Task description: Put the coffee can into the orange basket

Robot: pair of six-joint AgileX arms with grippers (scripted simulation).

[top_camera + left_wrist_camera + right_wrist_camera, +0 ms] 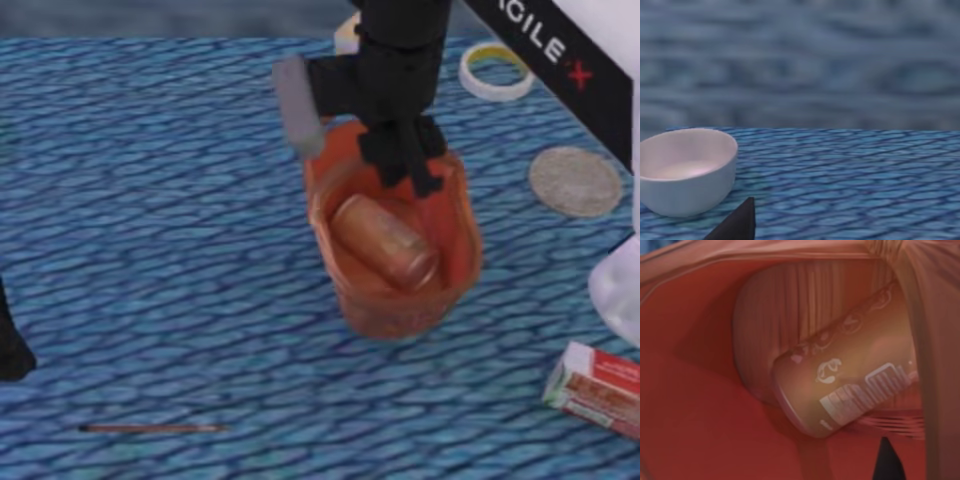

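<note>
The coffee can (385, 243) lies on its side inside the orange basket (455, 270), right of the table's middle. My right gripper (405, 165) hangs open just above the basket's far rim and is not touching the can. In the right wrist view the can (860, 385) rests against the basket's inner wall (700, 390), with pale markings on its side. One dark fingertip (887, 460) shows near it, and the handle (930, 340) crosses in front. My left arm (10, 350) is parked at the table's left edge, and one of its fingertips (740, 225) shows above bare cloth.
A white and yellow tape ring (497, 70) and a grey disc (575, 180) lie at the back right. A red and white box (595, 388) sits at the front right, and a thin brown stick (150, 428) lies at the front left. A white bowl (687, 170) stands near my left gripper.
</note>
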